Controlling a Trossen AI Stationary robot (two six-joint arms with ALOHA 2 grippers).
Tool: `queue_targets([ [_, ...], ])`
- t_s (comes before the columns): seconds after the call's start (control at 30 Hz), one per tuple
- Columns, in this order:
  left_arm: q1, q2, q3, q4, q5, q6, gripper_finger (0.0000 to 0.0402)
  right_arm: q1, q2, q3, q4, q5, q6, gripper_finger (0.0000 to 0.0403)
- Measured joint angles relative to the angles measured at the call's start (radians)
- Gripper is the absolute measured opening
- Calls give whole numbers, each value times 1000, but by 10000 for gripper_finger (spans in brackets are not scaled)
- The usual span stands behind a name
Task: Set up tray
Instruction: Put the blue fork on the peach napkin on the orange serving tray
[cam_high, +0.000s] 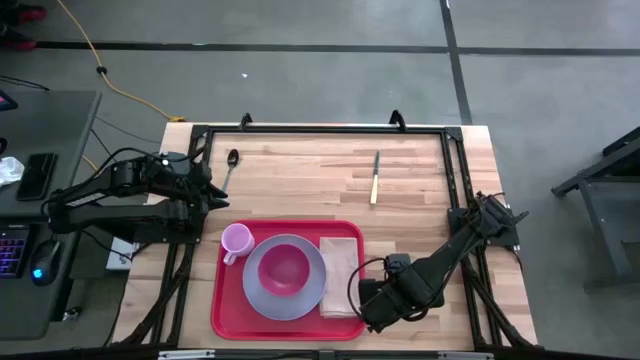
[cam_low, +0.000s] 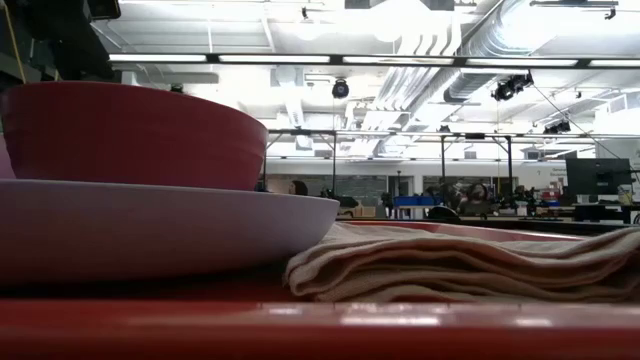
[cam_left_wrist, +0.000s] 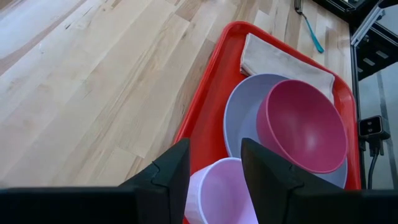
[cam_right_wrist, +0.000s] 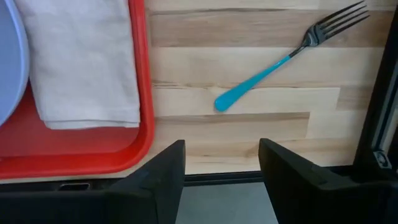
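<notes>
Tray (cam_high: 232, 312): at front edge of table, left of centre, holding plate (cam_high: 262, 296), bowl (cam_high: 283, 268), cup (cam_high: 236, 240), napkin (cam_high: 341, 275). Left hand (cam_left_wrist: 211, 171): open, empty, above the cup. Right hand (cam_right_wrist: 221, 168): open, empty, off the tray's right edge. Risk: left hand tipping the cup. Fork (cam_right_wrist: 280, 62): plain in both wrist views, hidden overhead

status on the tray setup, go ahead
Left gripper open above the pink cup. Right gripper open, empty, near the fork. Tray holds plate, bowl, napkin. Nothing blocking.
</notes>
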Motion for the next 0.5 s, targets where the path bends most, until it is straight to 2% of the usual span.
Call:
queue_targets([
  [0.27,0,0,0,0,5,0,175,6,0,0,0,-36,1,183],
  [0.37,0,0,0,0,4,0,175,20,0,-3,1,-81,26,183],
  [0.43,0,0,0,0,4,0,175,29,0,-40,3,-149,59,183],
  [0.5,0,0,0,0,4,0,175,41,1,-103,19,-265,97,183],
])
